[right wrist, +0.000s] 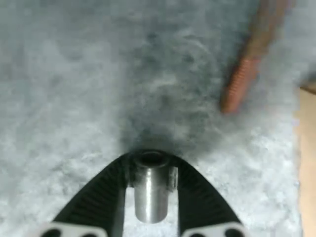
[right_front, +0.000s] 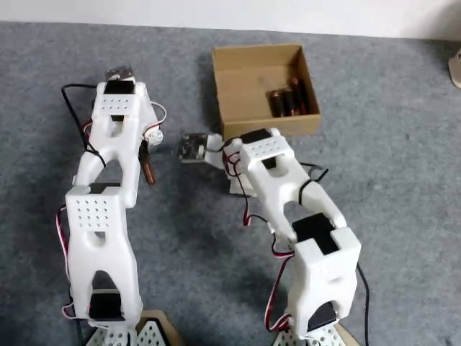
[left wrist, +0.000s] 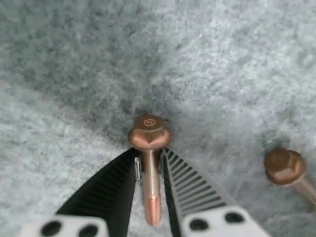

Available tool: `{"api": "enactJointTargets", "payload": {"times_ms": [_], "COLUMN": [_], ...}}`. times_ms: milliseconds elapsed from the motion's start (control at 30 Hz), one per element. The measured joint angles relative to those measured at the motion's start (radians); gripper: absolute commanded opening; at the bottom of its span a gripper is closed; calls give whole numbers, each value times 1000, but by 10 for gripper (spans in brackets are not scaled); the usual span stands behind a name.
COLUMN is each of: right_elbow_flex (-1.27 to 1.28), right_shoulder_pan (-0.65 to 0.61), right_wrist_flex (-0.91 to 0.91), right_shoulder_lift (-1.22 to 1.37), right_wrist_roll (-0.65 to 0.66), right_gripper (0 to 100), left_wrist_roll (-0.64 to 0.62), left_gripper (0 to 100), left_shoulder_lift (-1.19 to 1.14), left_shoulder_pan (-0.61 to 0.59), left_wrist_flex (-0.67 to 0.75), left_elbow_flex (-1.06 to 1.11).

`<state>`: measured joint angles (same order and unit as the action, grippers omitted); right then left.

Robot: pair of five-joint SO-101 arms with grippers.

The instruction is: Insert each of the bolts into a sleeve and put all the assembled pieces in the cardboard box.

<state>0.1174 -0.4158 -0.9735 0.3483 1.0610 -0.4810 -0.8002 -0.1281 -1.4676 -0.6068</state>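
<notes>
Carpet [right_front: 403, 180] covers the table. Nearest, well to the left of the cardboard box [right_front: 274, 124] and in front of it, the left gripper [left wrist: 150, 153] clamps a copper bolt [left wrist: 149, 134] by the shank, just under the head. A second bolt [left wrist: 282, 167] lies loose on the carpet, apart from those fingers. Just off the box's near left corner, the right gripper [right wrist: 150, 160] is closed around a steel sleeve [right wrist: 150, 192]. A blurred copper streak [right wrist: 249, 64] beyond it is probably a bolt. Inside the box, against its right wall, lie assembled pieces [right_front: 290, 99].
</notes>
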Motion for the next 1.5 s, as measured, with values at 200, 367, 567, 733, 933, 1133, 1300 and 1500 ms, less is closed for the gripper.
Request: {"api": "enactJointTargets", "payload": {"times_ms": [200, 367, 567, 733, 933, 1133, 1300, 1500], "right_elbow_flex": [-141, -245, -256, -256, -256, -256, -256, -256], "right_shoulder_pan": [12, 14, 32, 34, 34, 34, 34, 34], "right_wrist_flex": [-81, -213, -278, -382, -477, -566, -617, -640], "right_shoulder_lift": [0, -21, -226, -361, -473, -608, -715, -819], "right_wrist_roll": [-157, -259, -404, -512, -601, -631, -681, -730], "right_gripper": [6, 6, 6, 6, 6, 6, 6, 6], "left_wrist_roll": [-129, -81, -71, -86, -98, -100, -98, -101], "left_gripper": [4, 4, 4, 4, 4, 4, 4, 4], "left_shoulder_lift": [0, 0, 87, 218, 354, 571, 724, 852], "left_shoulder_pan": [0, 26, 69, 74, 115, 144, 184, 184], "left_wrist_flex": [9, 9, 9, -5, -11, -11, -11, -11], "left_elbow_flex": [0, 0, 0, 9, 104, 229, 333, 350]}}
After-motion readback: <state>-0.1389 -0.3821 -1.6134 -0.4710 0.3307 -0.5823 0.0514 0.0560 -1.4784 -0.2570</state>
